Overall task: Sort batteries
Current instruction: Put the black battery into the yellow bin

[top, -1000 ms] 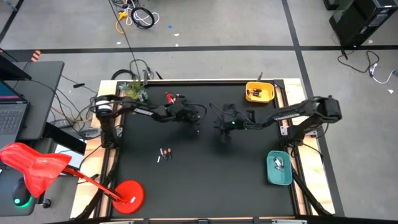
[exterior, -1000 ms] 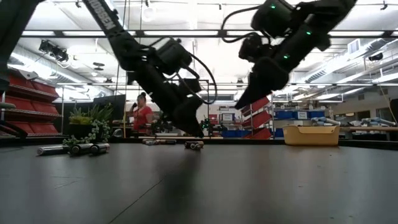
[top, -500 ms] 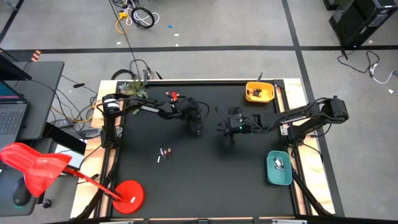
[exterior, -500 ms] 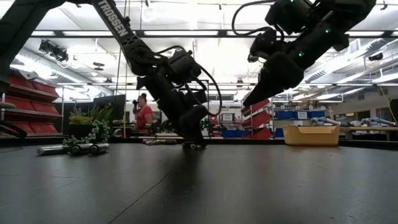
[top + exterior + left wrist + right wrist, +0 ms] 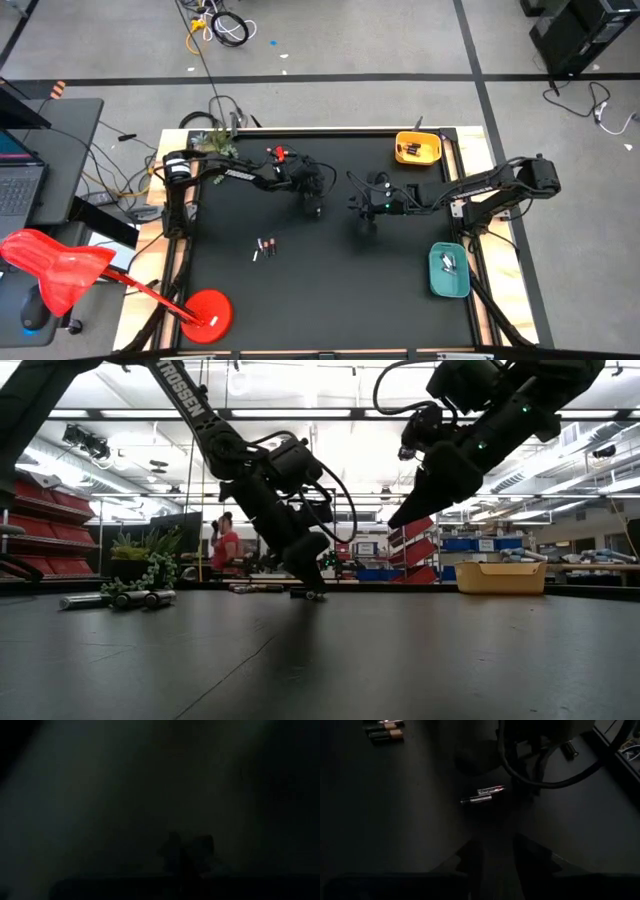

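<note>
Your left gripper (image 5: 312, 588) is down on the table (image 5: 330, 300) with its fingers pressed together, right at a battery (image 5: 316, 596) lying at its tips; whether it is truly pinched you cannot tell from here. Lift slowly and straight, and watch the low view for the battery rising with it. Your right gripper (image 5: 492, 852) hovers just beside, fingers partly spread and empty, with two batteries (image 5: 485, 795) ahead of its fingertips. Keep it clear of the left arm's cable while you carry.
</note>
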You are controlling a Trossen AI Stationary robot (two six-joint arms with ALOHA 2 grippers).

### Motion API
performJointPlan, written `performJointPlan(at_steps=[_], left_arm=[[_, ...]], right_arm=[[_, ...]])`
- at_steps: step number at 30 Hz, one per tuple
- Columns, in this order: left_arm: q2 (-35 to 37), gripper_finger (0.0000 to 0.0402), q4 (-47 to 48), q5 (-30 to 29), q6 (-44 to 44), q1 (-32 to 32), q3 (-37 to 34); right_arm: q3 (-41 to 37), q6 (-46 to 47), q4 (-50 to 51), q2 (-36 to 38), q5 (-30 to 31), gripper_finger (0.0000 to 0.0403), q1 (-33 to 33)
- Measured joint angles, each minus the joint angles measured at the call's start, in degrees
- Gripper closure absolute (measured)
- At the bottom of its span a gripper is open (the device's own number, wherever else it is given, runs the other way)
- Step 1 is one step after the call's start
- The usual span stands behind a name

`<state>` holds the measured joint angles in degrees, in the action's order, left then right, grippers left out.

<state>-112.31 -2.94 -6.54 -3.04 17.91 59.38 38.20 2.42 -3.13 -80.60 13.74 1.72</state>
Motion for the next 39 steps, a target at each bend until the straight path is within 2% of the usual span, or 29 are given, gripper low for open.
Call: performJointPlan(at_steps=[10,23,31,39], left_arm=[[1.89,0.0393,-2.52,-0.25,-2.73,0.00,-0.38],[2.69,0.0285,1.93,2.01,-4.40,0.55,-0.36],[3.29,0.0280,1.58,1.56,-6.53,1.11,-0.70],[8.63,0.0280,3.53,1.58,-8.81,0.83,-0.73]], right_arm=[[0.00,0.46,-0.28,-0.02,0.19,0.0290,0.00],[0.02,0.61,-1.71,-0.04,0.18,0.0290,-0.04],[0.02,0.55,-1.56,-0.04,0.17,0.0290,-0.11],[0.02,0.59,-1.43,-0.07,0.17,0.0290,-0.11]])
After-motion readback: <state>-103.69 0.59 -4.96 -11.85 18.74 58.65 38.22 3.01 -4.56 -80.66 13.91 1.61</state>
